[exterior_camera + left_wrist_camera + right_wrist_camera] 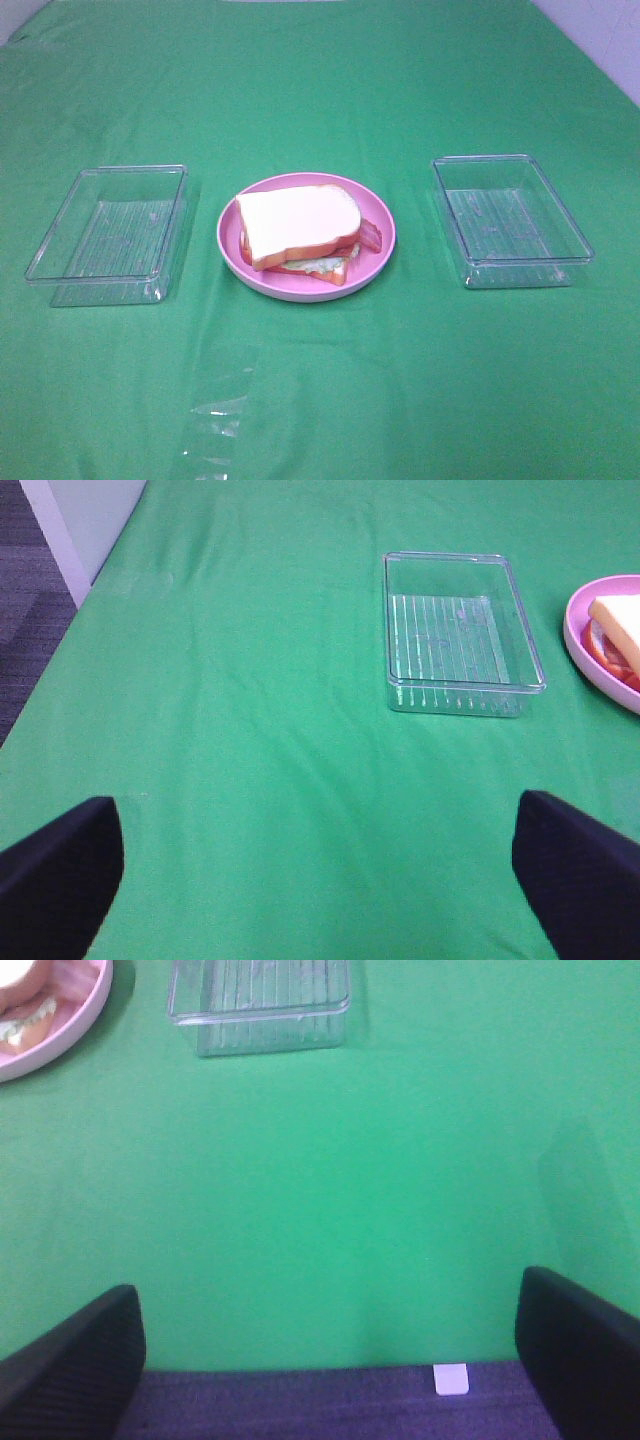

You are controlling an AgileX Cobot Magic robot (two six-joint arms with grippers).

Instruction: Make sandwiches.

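Note:
A stacked sandwich (300, 228) rests on the round pink plate (380, 262) at the table's middle: white bread on top, bacon and pale green lettuce peeking out below, another slice underneath. The sandwich (618, 630) and plate (578, 645) edge show in the left wrist view; the plate (70, 1030) with a bit of sandwich (25, 1015) shows in the right wrist view. Neither arm appears in the high view. My left gripper (318, 880) is open over bare cloth, far from the plate. My right gripper (330, 1360) is open near the table's front edge, holding nothing.
An empty clear tray (112, 232) sits left of the plate and another clear tray (510, 218) to its right. A green cloth (320, 400) covers the table. A small clear plastic scrap (215, 425) lies near the front. Dark floor (330, 1405) shows beyond the table edge.

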